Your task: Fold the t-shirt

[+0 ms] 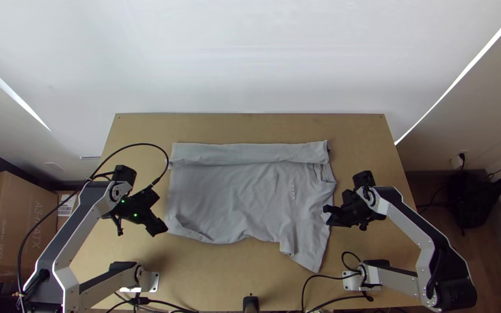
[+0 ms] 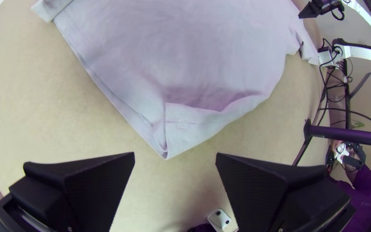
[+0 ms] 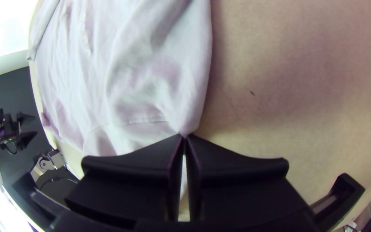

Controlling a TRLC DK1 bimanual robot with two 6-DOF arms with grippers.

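Across the middle of one light wooden table [image 1: 134,124], see one grey t-shirt [image 1: 227,197], mostly spread. Runs with its long axis from left to right, along the table's far edge; points its collar end to the right and its hem to the left. Lies folded over along the far side in one long strip [image 1: 221,153], and sticks one sleeve [image 1: 311,255] out toward the near edge. Lies between two grippers. Meets the right gripper [image 1: 326,214] at the shoulder side, with edge fabric pinched in clenched jaws, near a seam [image 3: 147,120]. Reaches with its near hem corner [image 2: 164,146], where turned up, to just beside the left gripper [image 1: 157,213], released, with jaws wide apart. In the left wrist view, has that corner between the two fingers, touching neither. Curves round one collar [image 1: 320,174], with one short line of pale lettering [image 1: 292,191] beside it.
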